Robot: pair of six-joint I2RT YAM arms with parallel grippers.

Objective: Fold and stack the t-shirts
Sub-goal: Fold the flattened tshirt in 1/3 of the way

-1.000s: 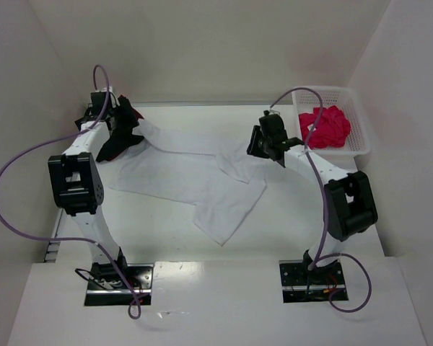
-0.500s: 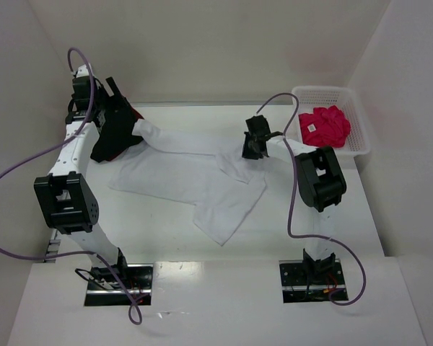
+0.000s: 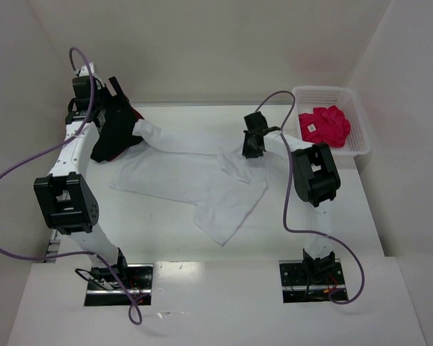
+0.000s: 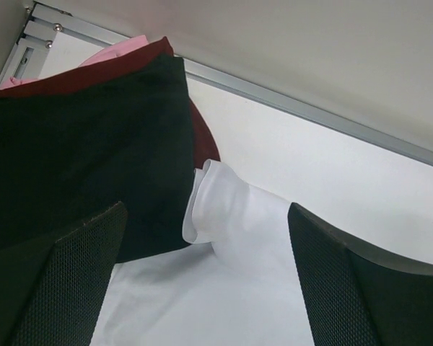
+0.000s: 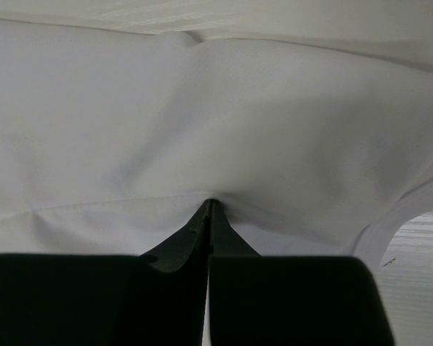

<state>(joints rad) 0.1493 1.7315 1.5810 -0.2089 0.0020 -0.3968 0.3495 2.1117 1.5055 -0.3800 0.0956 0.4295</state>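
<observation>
The white t-shirt (image 3: 187, 180) lies spread on the counter (image 3: 159, 241), long axis left-right. The right end effector (image 5: 208, 209), closed, pinches its right end. The left end effector (image 4: 206, 245), fully open, hovers over the dark clothes pile at the left.

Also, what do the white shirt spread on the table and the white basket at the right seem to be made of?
The white short-sleeved t-shirt looks like soft matte cloth, probably cotton: it creases and lies limp. The white lattice basket looks like rigid moulded plastic: thin even grid walls holding shape.
</observation>
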